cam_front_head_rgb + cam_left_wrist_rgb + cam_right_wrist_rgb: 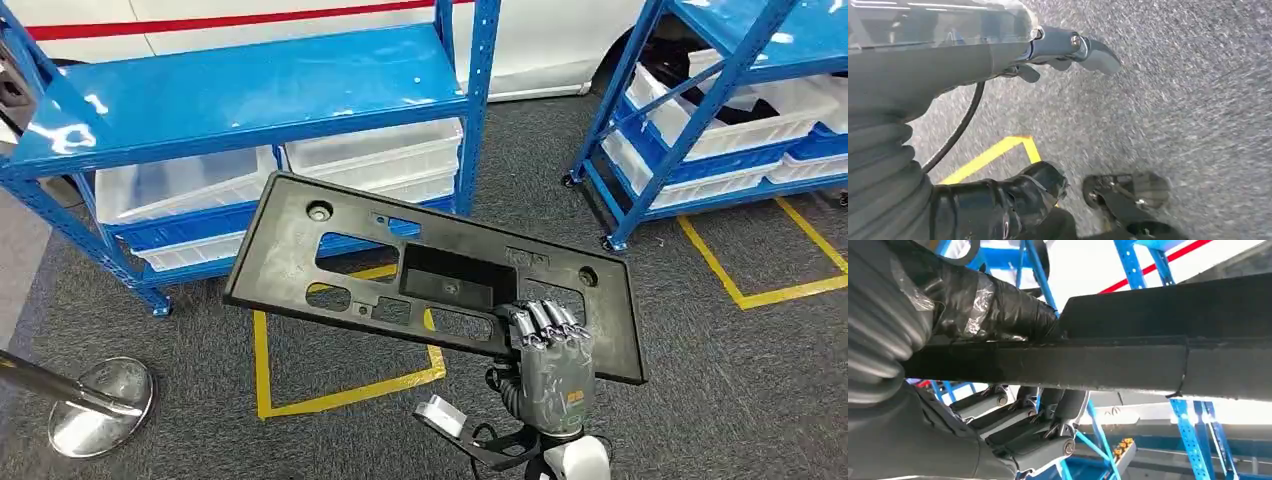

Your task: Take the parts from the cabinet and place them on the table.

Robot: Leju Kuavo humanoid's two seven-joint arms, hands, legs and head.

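A long black plastic panel with several cut-outs hangs tilted above the grey carpet, in front of the blue cabinet. My right hand grips its near right edge from below, fingers curled over the top face. In the right wrist view the panel's edge runs across the picture, clamped between the taped thumb and the fingers. My left hand hangs over the carpet with its fingers stretched out, the thumb apart and nothing in it.
The cabinet's lower shelf carries white plastic bins. A second blue rack with white bins stands at the right. Yellow tape marks squares on the carpet. A chrome post base sits at the lower left. A white car is behind.
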